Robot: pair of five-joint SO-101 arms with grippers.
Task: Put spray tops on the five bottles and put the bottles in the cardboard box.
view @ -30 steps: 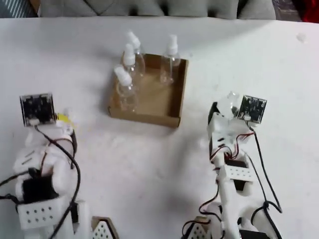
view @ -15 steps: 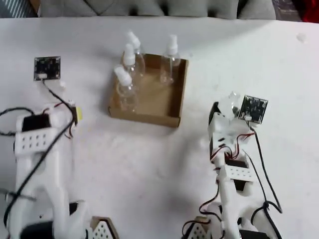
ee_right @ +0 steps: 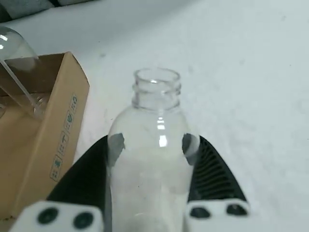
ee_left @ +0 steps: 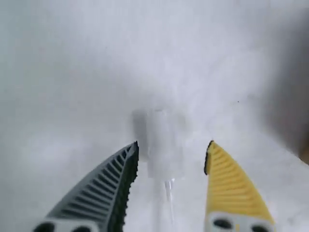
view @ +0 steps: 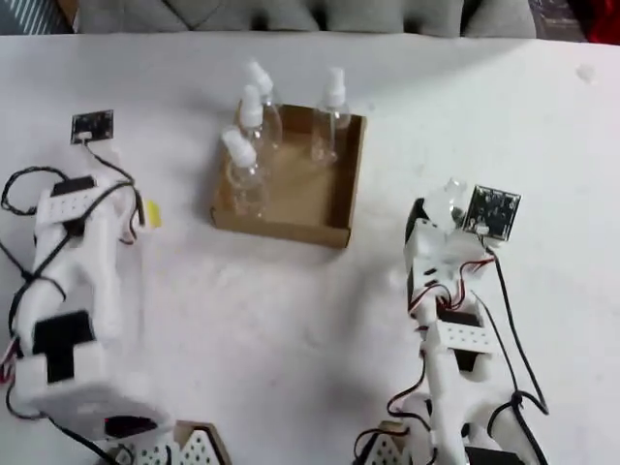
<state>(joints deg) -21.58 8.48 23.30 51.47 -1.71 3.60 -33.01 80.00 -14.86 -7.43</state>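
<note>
A white spray top [ee_left: 161, 140] lies on the white table, and my left gripper [ee_left: 172, 145] hangs open over it, one grey and one yellow finger on either side, not touching. The left arm [view: 73, 252] stretches along the table's left side. My right gripper [ee_right: 152, 145] is shut on a clear bottle [ee_right: 154, 121] with an open neck, held upright [view: 446, 203] to the right of the cardboard box [view: 334, 208]. Several clear bottles with spray tops [view: 331, 111] stand in the box, most along its left wall.
The box's near corner [ee_right: 58, 121] is close beside the held bottle. Bare table lies between the two arms in front of the box. Cables trail from both arms [view: 19, 184]. A sofa edge [view: 320, 15] runs behind the table.
The left arm has unfolded and stretched toward the far left of the table, carrying its wrist camera away from me. The right arm and its bottle have stayed still.
</note>
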